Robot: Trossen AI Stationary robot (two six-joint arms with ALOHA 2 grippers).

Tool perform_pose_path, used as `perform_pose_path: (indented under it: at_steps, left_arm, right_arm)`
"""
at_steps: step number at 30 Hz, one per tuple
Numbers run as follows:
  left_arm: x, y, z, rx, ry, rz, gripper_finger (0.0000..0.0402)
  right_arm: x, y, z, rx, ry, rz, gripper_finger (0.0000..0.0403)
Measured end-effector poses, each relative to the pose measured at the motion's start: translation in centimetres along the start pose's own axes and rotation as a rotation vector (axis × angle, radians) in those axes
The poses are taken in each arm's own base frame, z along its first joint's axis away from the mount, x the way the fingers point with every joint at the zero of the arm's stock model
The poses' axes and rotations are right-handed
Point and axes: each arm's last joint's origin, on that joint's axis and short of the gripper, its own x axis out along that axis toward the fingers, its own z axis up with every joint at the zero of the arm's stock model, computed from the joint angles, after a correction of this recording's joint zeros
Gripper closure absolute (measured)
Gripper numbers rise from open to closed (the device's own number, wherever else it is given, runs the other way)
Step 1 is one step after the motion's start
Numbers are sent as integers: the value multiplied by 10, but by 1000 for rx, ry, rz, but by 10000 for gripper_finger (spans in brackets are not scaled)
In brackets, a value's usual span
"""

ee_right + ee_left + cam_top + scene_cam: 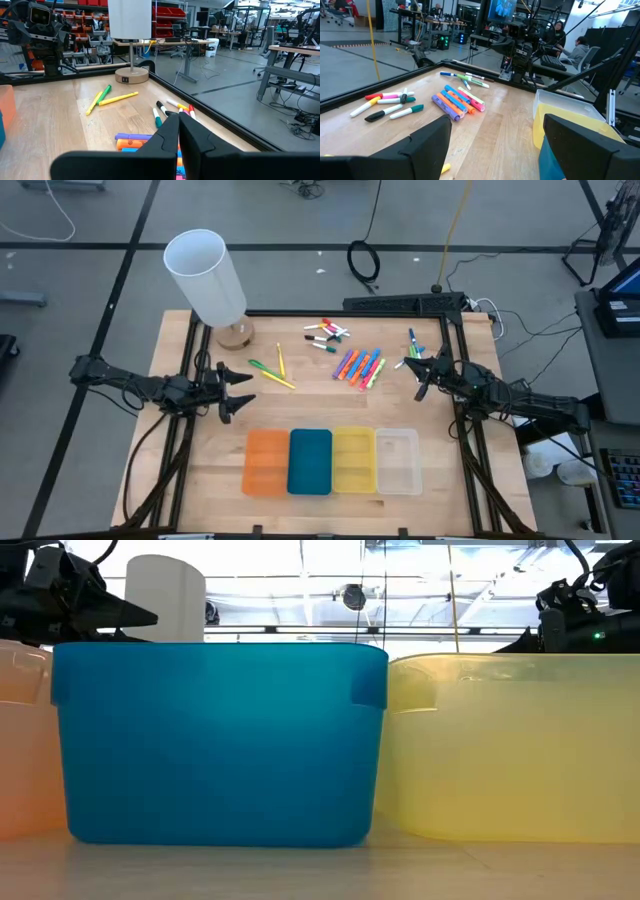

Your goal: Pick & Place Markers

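The markers lie loose on the wooden table: a row of orange, pink, purple and blue ones [358,367], white ones with coloured caps [325,333], two yellow ones and a green one [272,368], and blue and green ones [413,340]. My left gripper [236,391] hangs open above the table's left part, beside the yellow and green ones, its fingers wide apart [497,120]. My right gripper [416,376] hangs shut at the table's right part, beside the coloured row [179,120]. Neither gripper touches a marker.
Four trays stand side by side along the near edge: orange [266,462], blue [310,461], yellow [354,460] and clear [397,461]. A lamp with a white shade [205,275] stands on its round base [235,333] at the far left corner. A black rail frames the table.
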Motion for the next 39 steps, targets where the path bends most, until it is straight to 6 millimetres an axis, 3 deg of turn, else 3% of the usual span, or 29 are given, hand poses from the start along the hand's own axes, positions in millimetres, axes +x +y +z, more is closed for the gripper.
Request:
perform_pose_path:
  at_steps: [39]
  left_arm:
    - [0,0,0,0,1,0,78]
  right_arm:
    - [0,0,4,-5,-43,-12,403]
